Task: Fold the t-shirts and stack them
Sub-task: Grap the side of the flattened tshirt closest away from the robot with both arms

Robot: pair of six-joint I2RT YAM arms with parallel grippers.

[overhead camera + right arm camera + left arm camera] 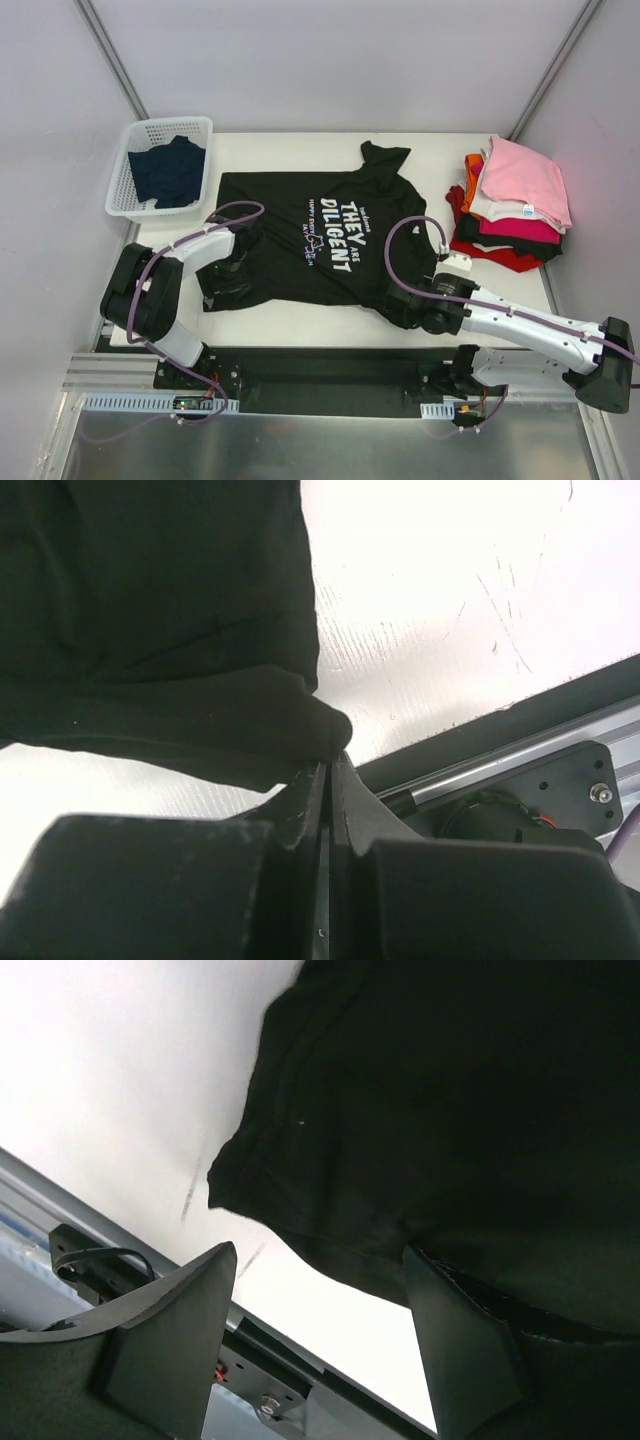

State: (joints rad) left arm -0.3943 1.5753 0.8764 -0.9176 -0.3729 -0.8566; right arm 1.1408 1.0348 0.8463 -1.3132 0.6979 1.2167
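left arm (150, 290) and right arm (540, 335) nearest; one black t-shirt (290, 225) spread on the tabletop (280, 150), one navy tee (170, 170) in one basket (170, 122), at least five folded in one stack (520, 185).
left wrist: left end effector (315, 1270) wide, hem corner between, unpinched.
right wrist: right end effector (328, 762) pinching hem.
first fold pending; left must close next.

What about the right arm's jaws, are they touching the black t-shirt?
Touching. The right wrist view shows the shut jaws pinching a fold of the black t-shirt at their tips, with no gap between cloth and jaws.
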